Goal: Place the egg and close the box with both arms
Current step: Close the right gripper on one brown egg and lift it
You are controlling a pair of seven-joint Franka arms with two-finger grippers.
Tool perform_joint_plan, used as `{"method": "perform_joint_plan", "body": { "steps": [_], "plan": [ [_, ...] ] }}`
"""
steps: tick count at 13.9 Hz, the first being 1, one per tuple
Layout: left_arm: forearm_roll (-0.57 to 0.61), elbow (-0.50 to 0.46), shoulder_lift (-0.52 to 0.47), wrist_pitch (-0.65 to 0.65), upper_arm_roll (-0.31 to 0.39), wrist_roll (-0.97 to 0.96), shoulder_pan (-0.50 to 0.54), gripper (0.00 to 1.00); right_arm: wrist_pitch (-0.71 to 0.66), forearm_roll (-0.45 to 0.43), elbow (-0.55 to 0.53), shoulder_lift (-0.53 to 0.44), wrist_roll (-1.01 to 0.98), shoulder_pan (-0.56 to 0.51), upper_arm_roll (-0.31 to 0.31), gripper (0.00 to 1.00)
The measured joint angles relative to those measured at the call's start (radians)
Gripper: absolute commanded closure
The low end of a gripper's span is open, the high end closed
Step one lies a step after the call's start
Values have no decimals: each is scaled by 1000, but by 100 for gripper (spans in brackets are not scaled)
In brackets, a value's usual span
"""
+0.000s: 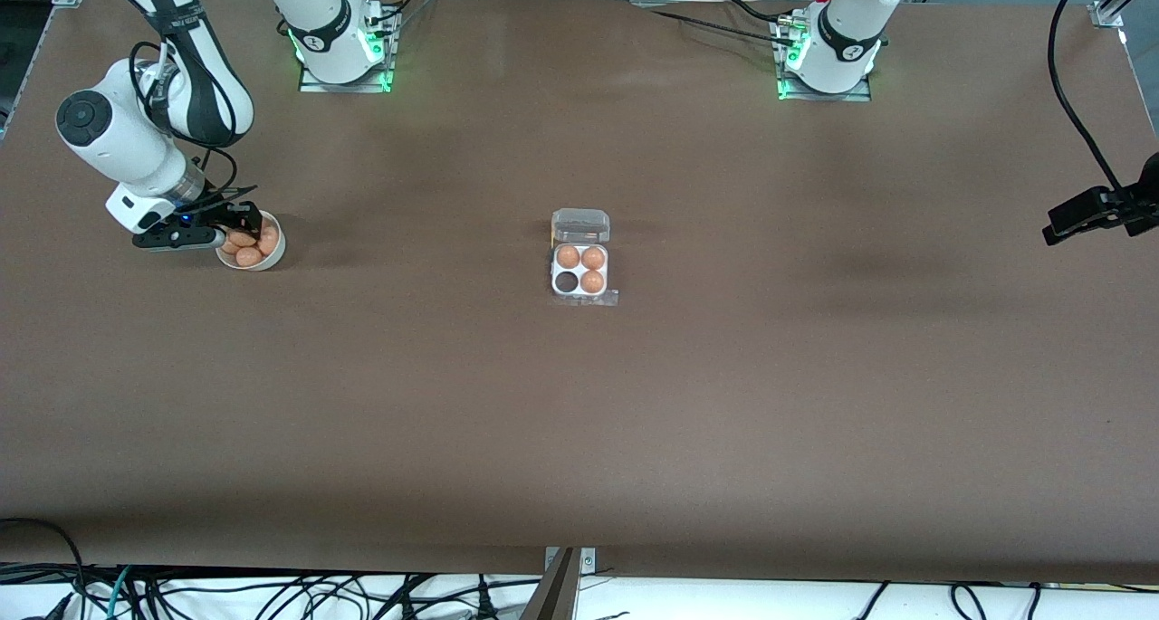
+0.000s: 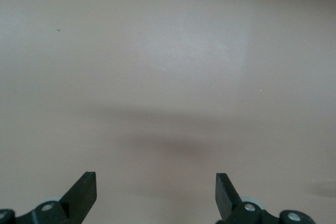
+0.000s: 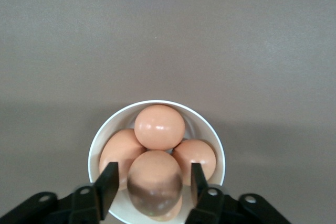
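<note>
Front view: right pincer [image 1: 237, 232] hides bowl [image 1: 272, 260] eggs

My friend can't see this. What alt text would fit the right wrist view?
Right gripper with its two black fingers on either side of a brown egg in a white bowl. Four more eggs lie piled beside and under it, on a brown table.

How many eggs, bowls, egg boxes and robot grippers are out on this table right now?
Eggs in the bowl: 5, one between the right gripper's fingers
Eggs in the box: 3, one cell empty
Bowls: 1
Boxes: 1, lid open
Grippers: 2; the left gripper waits, open, over bare table
Total: 12
</note>
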Motion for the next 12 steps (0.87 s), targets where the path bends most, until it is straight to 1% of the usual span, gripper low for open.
{"method": "perform_joint_plan", "body": {
  "steps": [2, 5, 10, 12],
  "plan": [
    [0, 0, 0, 0, 0, 0, 0, 0, 0, 0, 0, 6, 0, 0, 0, 47],
    [0, 0, 0, 0, 0, 0, 0, 0, 0, 0, 1, 17, 0, 0, 0, 57],
    [0, 0, 0, 0, 0, 0, 0, 0, -5, 0, 4, 18, 0, 0, 1, 68],
    [0, 0, 0, 0, 0, 0, 0, 0, -33, 0, 19, 18, 0, 1, 4, 69]
  ]
}}
